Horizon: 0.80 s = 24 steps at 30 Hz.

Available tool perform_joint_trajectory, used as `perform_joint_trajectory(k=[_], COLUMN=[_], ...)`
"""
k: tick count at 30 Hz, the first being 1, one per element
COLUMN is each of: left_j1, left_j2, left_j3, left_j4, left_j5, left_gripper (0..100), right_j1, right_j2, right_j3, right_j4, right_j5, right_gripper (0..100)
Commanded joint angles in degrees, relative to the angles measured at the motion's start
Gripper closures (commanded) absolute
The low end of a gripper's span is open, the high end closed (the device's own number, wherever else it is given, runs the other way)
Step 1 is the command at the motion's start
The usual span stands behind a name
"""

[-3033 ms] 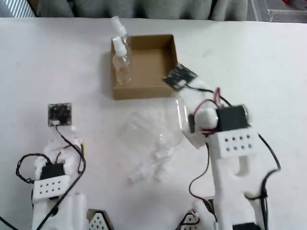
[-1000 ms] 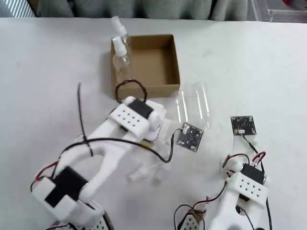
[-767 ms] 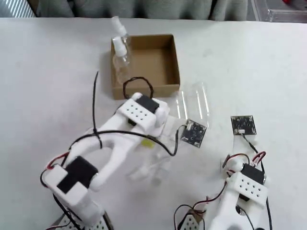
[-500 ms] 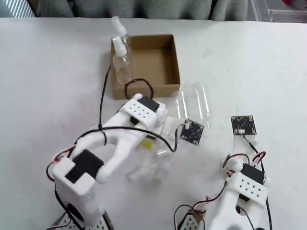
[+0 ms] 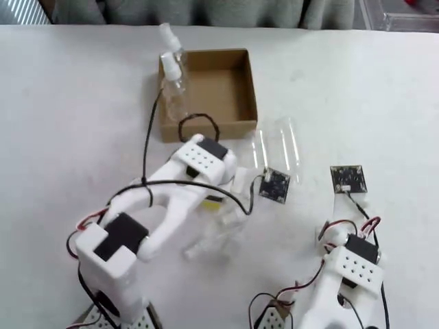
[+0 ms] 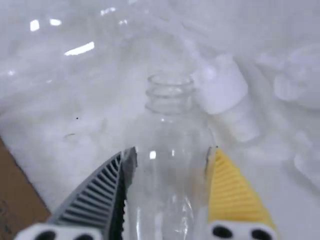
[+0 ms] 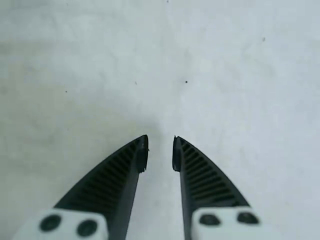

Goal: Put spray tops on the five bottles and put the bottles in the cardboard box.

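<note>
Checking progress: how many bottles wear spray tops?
2: one clear plastic bottle inside the brown cardboard box along its left wall; a second bottle at its far-left corner. Others may hide under the left arm.

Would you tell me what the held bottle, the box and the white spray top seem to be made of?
Bottle: probably clear glossy plastic; the table shows through and highlights glint on it.
Box: matte brown cardboard, by colour and dull surface.
Spray top: opaque white plastic, seemingly smooth.
</note>
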<state>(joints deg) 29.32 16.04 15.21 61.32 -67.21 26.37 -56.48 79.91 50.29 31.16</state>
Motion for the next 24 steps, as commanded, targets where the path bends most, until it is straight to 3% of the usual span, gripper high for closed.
perform_joint_trajectory(k=[1,15,19,24], left_j1=[-3.1,-27.7,-31.3,-31.3], left_j2=[-6.0,-12.9,-13.0,-13.6], left_j3=[-2.7,-0.5,5.9,15.4], left_j4=[6.4,13.5,7.6,-2.7], left_j5=[5.7,45.5,54.7,57.8], left_gripper=[98,98,98,98], right_j1=[-0.7,-0.7,-0.7,-0.7], right_j2=[0.0,-0.1,-0.1,0.0], right_j3=[-0.2,0.4,0.4,0.4], right_j4=[-1.1,-1.6,-1.5,-1.5], right_j5=[-0.2,-0.2,-0.2,-0.2], right_gripper=[93.3,93.3,93.3,93.3])
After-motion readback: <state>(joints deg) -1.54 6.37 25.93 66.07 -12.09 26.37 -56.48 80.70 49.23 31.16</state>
